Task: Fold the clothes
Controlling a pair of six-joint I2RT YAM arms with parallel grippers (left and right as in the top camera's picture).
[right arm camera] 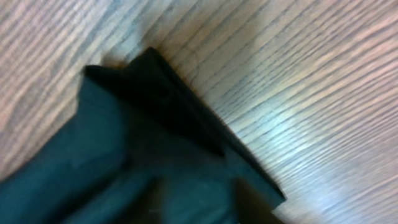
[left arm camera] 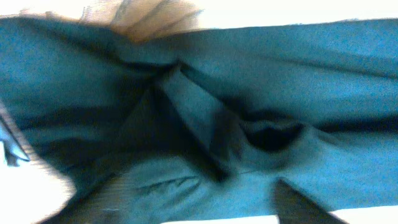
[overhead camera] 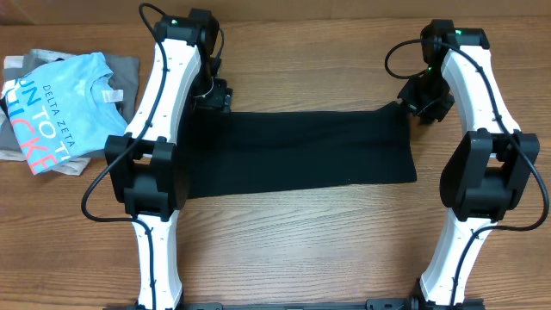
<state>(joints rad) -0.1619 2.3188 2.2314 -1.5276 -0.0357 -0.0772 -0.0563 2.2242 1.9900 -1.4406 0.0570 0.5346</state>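
Black T-shirt (overhead camera: 301,151) lies flat mid-table, looks folded into wide band, spanning gap between both arms. Soft, light, limp cloth: bunches wherever pinched, likely sags if lifted at one point. Best hold, by my judgement, is two far corners, both at once. Left gripper (overhead camera: 212,96) at far-left corner, right gripper (overhead camera: 419,103) at far-right corner. Fingers apart on both grippers. Count: one black shirt, one light-blue T-shirt (overhead camera: 60,108) atop one dark grey and one light grey garment at table's left, two grippers.
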